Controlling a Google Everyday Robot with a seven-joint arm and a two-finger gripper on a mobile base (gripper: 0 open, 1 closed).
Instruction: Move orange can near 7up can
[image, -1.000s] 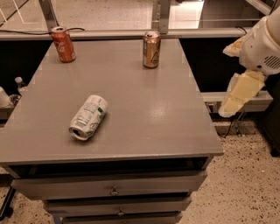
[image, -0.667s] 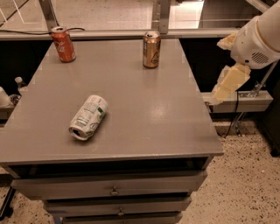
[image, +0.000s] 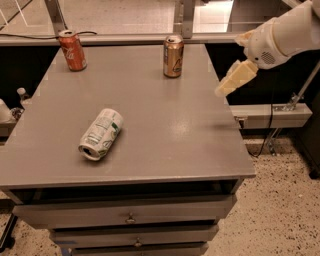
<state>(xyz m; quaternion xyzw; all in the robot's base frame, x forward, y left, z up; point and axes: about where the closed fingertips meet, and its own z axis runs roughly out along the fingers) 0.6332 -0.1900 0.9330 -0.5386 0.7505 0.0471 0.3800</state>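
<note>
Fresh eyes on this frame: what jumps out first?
The 7up can lies on its side at the front left of the table, the only one tipped over. The orange can stands upright at the back edge, a red can at the back left corner. The tool hangs by the right edge, apart from every can.

Arm (image: 295, 27): thick, smooth white tubular casing swelling into a rounded wrist housing (image: 267, 50) with a small dark grey patch low on its side; tool (image: 234, 79): pale cream-yellow, flat and tapering (upper right of the view, below the wrist), matching cream stub beside it.
</note>
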